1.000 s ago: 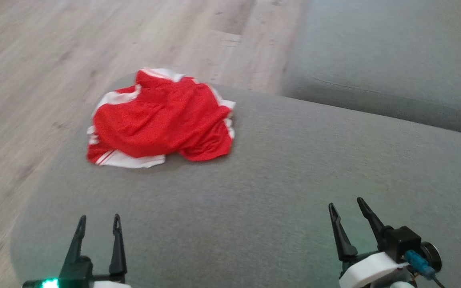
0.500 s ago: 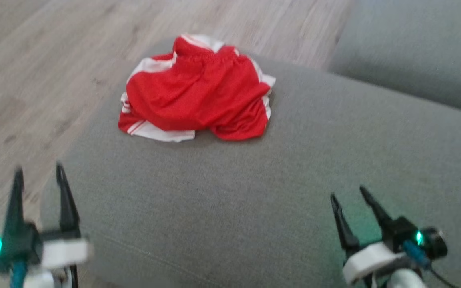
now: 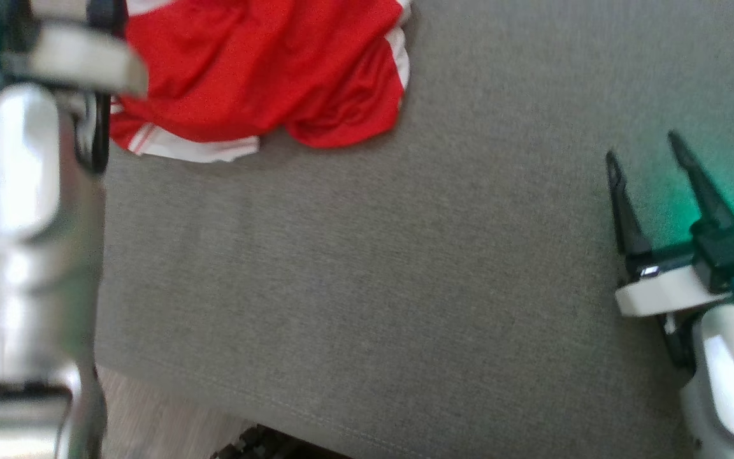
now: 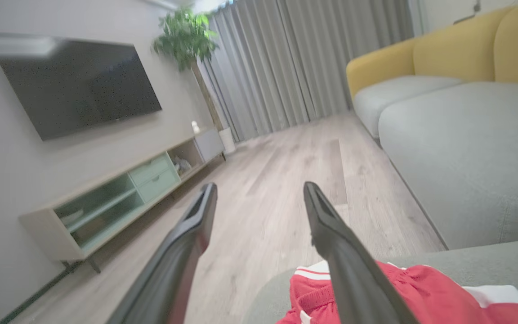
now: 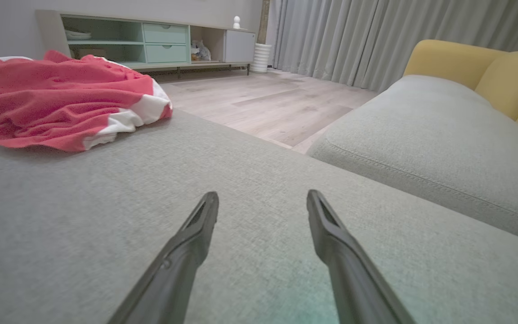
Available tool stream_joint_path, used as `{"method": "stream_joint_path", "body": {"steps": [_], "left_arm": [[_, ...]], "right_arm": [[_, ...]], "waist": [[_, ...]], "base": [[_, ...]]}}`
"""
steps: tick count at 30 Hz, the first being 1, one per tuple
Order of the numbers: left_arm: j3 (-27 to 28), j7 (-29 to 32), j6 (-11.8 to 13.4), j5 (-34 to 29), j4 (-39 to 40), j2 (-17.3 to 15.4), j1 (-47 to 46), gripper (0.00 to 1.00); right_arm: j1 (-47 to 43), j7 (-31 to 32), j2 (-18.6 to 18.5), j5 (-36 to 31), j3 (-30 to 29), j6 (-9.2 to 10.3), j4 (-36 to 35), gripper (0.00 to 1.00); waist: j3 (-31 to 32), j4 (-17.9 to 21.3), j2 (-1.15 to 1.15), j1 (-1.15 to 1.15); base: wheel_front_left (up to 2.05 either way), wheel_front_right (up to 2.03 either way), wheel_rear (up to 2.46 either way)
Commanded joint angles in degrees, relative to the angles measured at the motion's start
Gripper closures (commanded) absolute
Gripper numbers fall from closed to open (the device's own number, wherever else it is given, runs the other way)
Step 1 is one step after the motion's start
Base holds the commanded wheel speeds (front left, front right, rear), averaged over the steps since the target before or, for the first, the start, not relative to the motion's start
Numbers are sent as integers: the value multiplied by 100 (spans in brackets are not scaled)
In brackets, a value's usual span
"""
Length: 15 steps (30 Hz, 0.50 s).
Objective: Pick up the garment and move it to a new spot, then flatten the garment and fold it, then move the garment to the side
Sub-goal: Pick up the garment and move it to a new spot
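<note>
The garment (image 3: 265, 70), red shorts with white trim, lies crumpled near the far left corner of a grey sofa cushion (image 3: 373, 287). In the left wrist view the garment (image 4: 425, 292) sits just below and right of my left gripper (image 4: 260, 189), which is open and hovers over the cushion's edge with nothing between its fingers. My left arm (image 3: 16, 191) runs up the left side of the head view beside the garment. My right gripper (image 3: 642, 146) is open and empty, low over bare cushion, well to the right of the garment (image 5: 61, 103).
A second grey cushion (image 5: 421, 135) with a yellow backrest (image 5: 475, 67) lies to the right across a gap. Wooden floor (image 4: 286, 180) surrounds the cushion's far and left edges. A TV (image 4: 74, 85), a low cabinet (image 4: 119, 198), a plant (image 4: 187, 40) and curtains (image 4: 295, 58) line the room's far side.
The head camera has tilted down, so the whole picture shifted. My left arm has reached forward to the garment's left edge. The right gripper stays open over bare cushion.
</note>
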<state>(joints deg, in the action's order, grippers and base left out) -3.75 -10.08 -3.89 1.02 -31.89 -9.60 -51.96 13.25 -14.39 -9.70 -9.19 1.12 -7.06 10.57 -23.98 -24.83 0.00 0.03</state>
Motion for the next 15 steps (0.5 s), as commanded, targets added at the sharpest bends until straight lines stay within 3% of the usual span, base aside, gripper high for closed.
{"method": "stream_joint_path", "body": {"steps": [1,3,7,11,15], "left_arm": [[178,105,6,39,1,-220,-256,0],[169,522,-56,147,-752,-160,-843,0],[392,1283,96,350,-2104,-259,-1630,0],[539,1776,386,425,-3111,-488,-1935,0],[591,1928,414,532,-3744,-568,-2025,0]], "right_arm": [[108,-61,-34,-40,136,-43,-233,0],[199,-61,-112,-60,154,-43,-412,0],[369,-61,-146,-67,187,-43,-786,0],[471,-61,-135,-94,165,-43,-1088,0],[441,-61,-98,-81,4,-43,-1231,0]], "waist": [[-540,209,0,-3],[-708,315,0,-3],[-1001,626,0,-3],[-1208,891,0,-3],[-1319,968,0,-3]], "base": [[0,0,0],[0,0,0],[0,0,0],[0,0,0],[0,0,0]]}}
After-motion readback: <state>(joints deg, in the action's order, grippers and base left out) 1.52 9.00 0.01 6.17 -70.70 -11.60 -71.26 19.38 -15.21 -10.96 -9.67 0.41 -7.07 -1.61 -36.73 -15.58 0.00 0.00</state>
